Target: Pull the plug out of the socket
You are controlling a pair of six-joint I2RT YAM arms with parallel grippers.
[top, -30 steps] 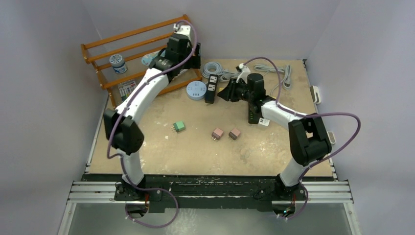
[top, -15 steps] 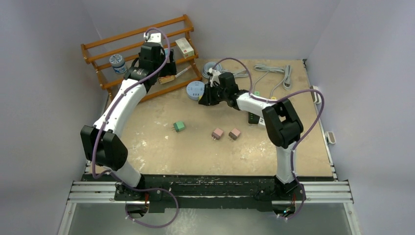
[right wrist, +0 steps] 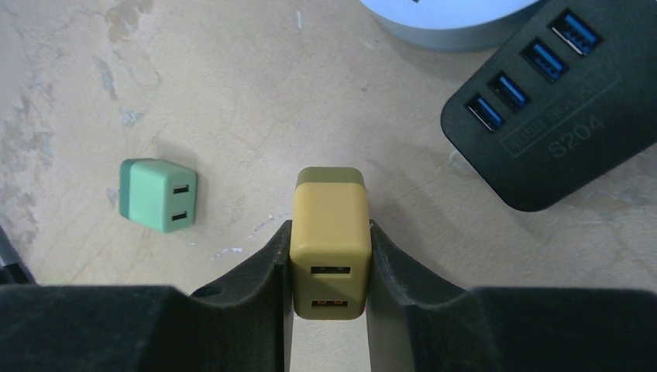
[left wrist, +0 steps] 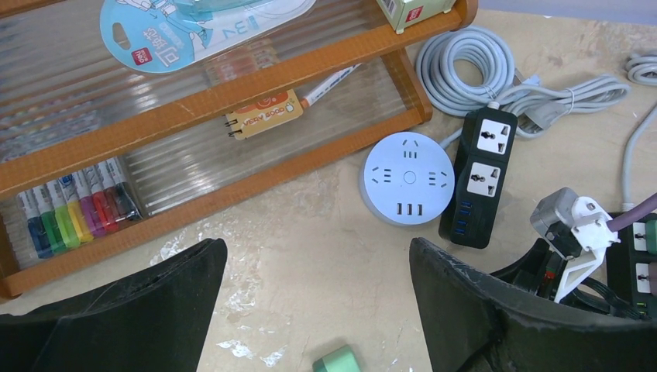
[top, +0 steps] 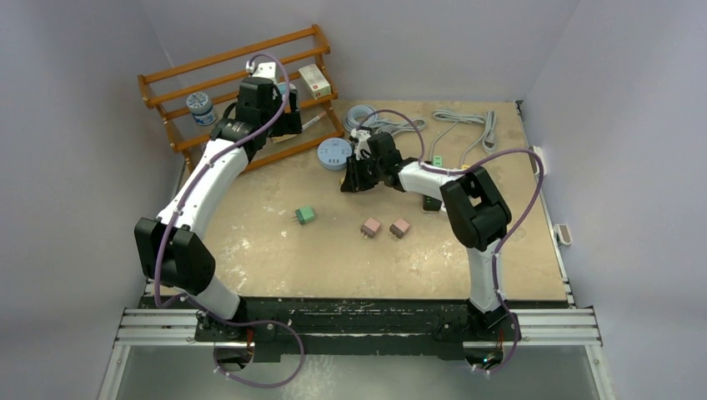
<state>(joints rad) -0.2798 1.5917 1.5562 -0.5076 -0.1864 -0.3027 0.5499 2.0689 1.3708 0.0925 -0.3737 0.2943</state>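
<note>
The mustard-yellow plug [right wrist: 329, 240] sits clamped between the two fingers of your right end effector [right wrist: 329, 232], its two USB ports facing the wrist camera. It is over bare table [right wrist: 232, 77], apart from the black power strip [right wrist: 558, 116] that lies up and to the right in that view. Whether the plug's far end touches the table, you cannot tell from here. A green plug [right wrist: 157, 194] lies loose to the left of it.

From above, your right arm rises from its base, bends at the elbow and folds back leftward, bringing the wrist down at the strip's near end, just beside the round white socket hub [left wrist: 408, 178].

Your left arm stretches far forward to the wooden rack [left wrist: 232, 85]. Your left end effector [left wrist: 316, 260] is spread wide, holding nothing, and looks down on the table in front of the rack.
</note>
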